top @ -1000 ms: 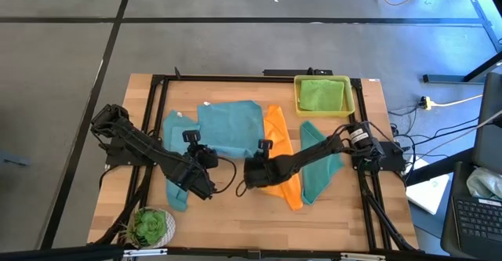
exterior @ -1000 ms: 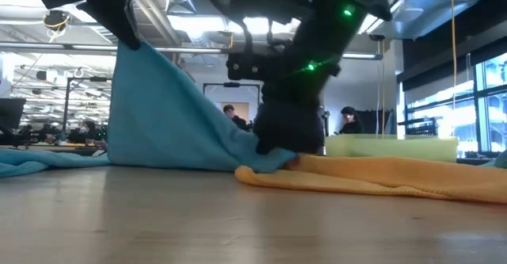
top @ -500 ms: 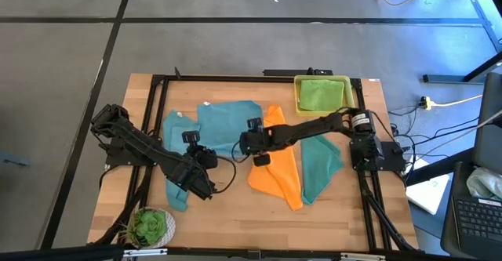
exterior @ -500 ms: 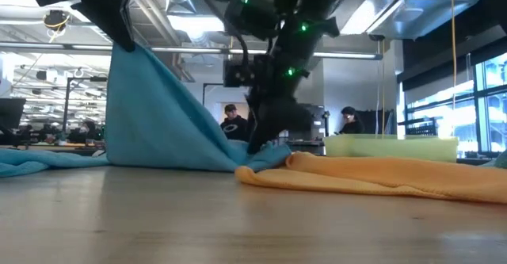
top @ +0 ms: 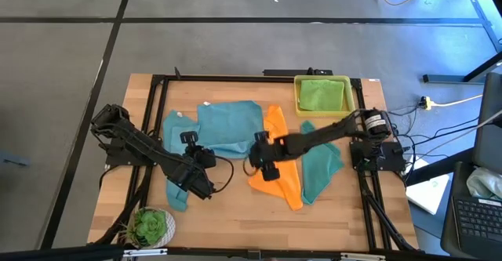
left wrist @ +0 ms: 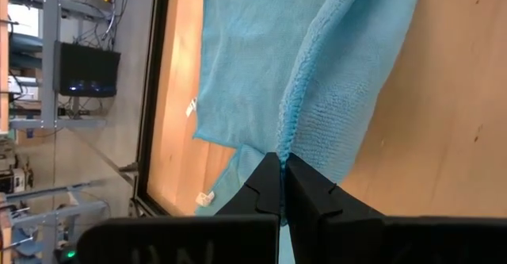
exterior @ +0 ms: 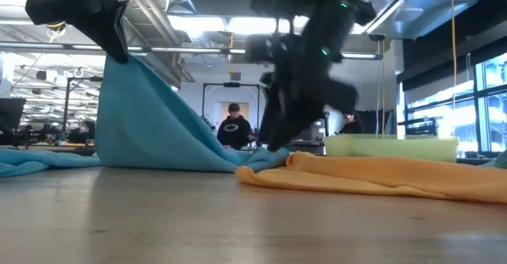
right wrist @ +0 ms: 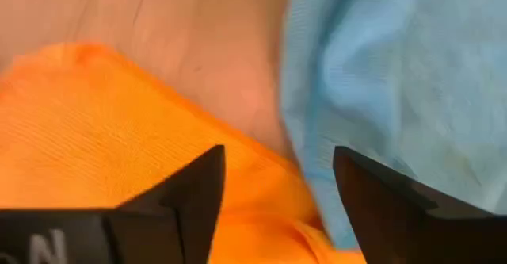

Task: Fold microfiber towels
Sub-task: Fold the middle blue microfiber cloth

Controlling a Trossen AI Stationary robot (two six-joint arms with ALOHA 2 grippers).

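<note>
No writing can be read except a white "N" on the right gripper; small white tags [left wrist: 191, 108] sit on the edges of the cloths beyond the left gripper, too small to show any print.

The left gripper [left wrist: 282, 177] is clamped tight on the edge of a light blue towel [top: 229, 126], lifting that corner off the bench [top: 235, 214] so the cloth slopes down from the fingers like a tent toward the right gripper. In the high view this towel spreads away from the left gripper toward the far side of the bench. A second blue cloth [top: 174, 135] lies flat just beside it.

The right gripper [right wrist: 273, 193] stands open and holds nothing, low over the seam where the blue towel meets the orange towel [top: 281, 155]. The orange one lies flat beneath it, long axis running from the far edge toward the near edge, slightly slanted. Past it lies the teal towel [top: 320, 163], and a lime green towel [top: 321, 95] rests in the yellow tray [top: 298, 96]
</note>
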